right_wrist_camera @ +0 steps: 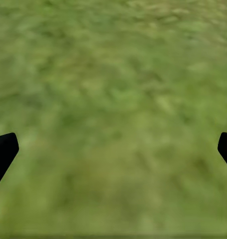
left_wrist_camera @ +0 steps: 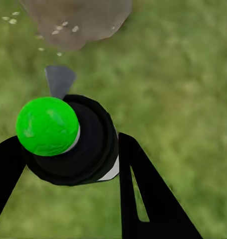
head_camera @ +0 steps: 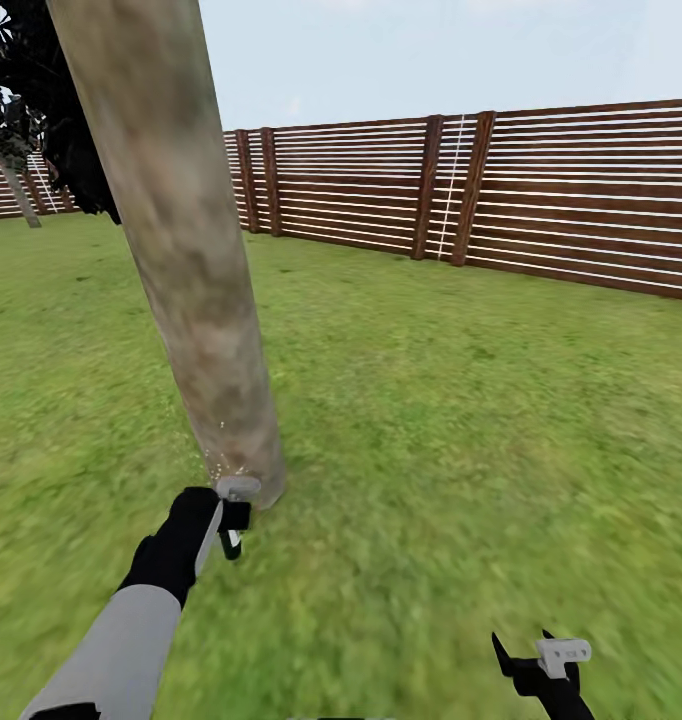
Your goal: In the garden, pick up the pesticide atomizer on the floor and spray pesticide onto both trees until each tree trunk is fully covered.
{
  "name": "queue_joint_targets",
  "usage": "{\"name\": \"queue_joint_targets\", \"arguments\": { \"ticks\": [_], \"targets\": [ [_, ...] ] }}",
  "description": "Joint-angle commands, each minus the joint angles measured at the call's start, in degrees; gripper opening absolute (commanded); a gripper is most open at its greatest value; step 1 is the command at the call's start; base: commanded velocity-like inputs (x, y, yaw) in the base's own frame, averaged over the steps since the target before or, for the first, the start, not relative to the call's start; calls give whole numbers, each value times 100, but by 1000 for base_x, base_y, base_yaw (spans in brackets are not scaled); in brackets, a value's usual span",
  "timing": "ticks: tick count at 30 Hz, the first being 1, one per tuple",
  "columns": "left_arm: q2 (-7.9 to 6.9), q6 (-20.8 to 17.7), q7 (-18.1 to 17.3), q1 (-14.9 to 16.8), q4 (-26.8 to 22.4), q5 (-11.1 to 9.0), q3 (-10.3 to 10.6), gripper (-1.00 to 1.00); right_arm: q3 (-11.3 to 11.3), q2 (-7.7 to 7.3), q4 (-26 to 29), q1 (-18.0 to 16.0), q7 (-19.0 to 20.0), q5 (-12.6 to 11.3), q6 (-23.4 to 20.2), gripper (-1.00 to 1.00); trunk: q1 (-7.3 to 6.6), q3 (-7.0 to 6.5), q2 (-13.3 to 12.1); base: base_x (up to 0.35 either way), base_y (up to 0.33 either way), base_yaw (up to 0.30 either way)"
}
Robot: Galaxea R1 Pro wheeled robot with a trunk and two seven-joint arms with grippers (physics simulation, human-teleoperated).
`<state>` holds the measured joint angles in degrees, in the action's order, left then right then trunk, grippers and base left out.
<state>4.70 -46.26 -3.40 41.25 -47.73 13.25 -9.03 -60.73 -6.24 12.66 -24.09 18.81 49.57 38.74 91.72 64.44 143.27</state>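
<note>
1 pesticide atomizer, green-capped, sits pinched between the left gripper's fingers, low by the foot of the thick mottled tree trunk. Pale specks fleck the bark near its nozzle. The right gripper hangs over the lawn, fingers spread, holding nothing. Risk as I see it: spraying only the base would leave the upper trunk bare.
</note>
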Motion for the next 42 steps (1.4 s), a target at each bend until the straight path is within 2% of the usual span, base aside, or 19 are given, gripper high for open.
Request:
{"name": "queue_joint_targets", "arguments": {
  "ticks": [1,4,8,9,11,14,17,19,21,24,30,32,34,37,39,40,42],
  "targets": [
    [-102,-12,-4,-10,-103,-51,-2,-100,0,0,0,0,0,0,1,100,0,0,0,0,0,0],
    [-128,-22,4,-19,-147,-29,32,-100,0,0,-1,-4,0,1,2,100,0,0,0,-151,32,0],
    [66,-426,48,64,-197,-35,116,-100,0,0,0,0,0,2,1,100,0,0,0,-295,67,0],
    [125,-515,49,106,-419,-40,246,-100,0,0,-2,-1,0,1,0,100,0,0,0,-78,16,0],
    [149,-922,49,139,-993,-49,464,-100,0,0,0,0,0,1,1,100,0,0,0,-22,5,0],
    [145,-1126,50,153,-1564,-65,522,-100,0,0,0,-1,0,0,1,100,0,0,0,-4,1,0],
    [72,-1181,42,150,-2075,-56,486,-100,0,0,0,-1,0,1,0,100,0,0,0,0,0,0],
    [-4,-1192,41,170,-2150,-41,477,-100,0,0,0,0,0,2,2,100,0,0,0,0,0,0],
    [-246,-1217,41,338,-2167,-53,397,-100,0,0,0,0,0,3,-1,100,0,0,0,0,0,0],
    [-306,-1232,35,482,-2170,-59,343,-100,0,0,-3,0,0,7,0,100,0,0,0,0,0,0],
    [141,-1271,32,741,-2205,-60,382,-100,0,0,-6,0,0,8,0,100,0,0,0,0,0,0],
    [66,-1271,5,774,-2212,-71,345,-100,6,0,-8,-3,0,8,-4,100,0,0,0,0,0,0],
    [-70,-1272,-7,778,-2213,-71,325,-100,8,0,-9,0,0,9,-4,100,0,0,0,0,0,0],
    [-444,-1272,-12,779,-2214,-68,314,-100,6,0,-9,0,0,9,-4,100,0,0,0,0,0,0],
    [-617,-1272,-12,779,-2214,-68,313,-100,8,0,-9,-1,0,9,-6,100,0,0,0,0,0,0],
    [-628,-1272,-12,769,-2214,-75,319,-100,8,0,-9,0,0,9,-7,100,0,0,0,0,0,0],
    [-553,-1272,-12,735,-2209,-87,343,-100,9,0,-9,-1,0,9,-7,100,0,0,0,0,0,0]
  ]
}}
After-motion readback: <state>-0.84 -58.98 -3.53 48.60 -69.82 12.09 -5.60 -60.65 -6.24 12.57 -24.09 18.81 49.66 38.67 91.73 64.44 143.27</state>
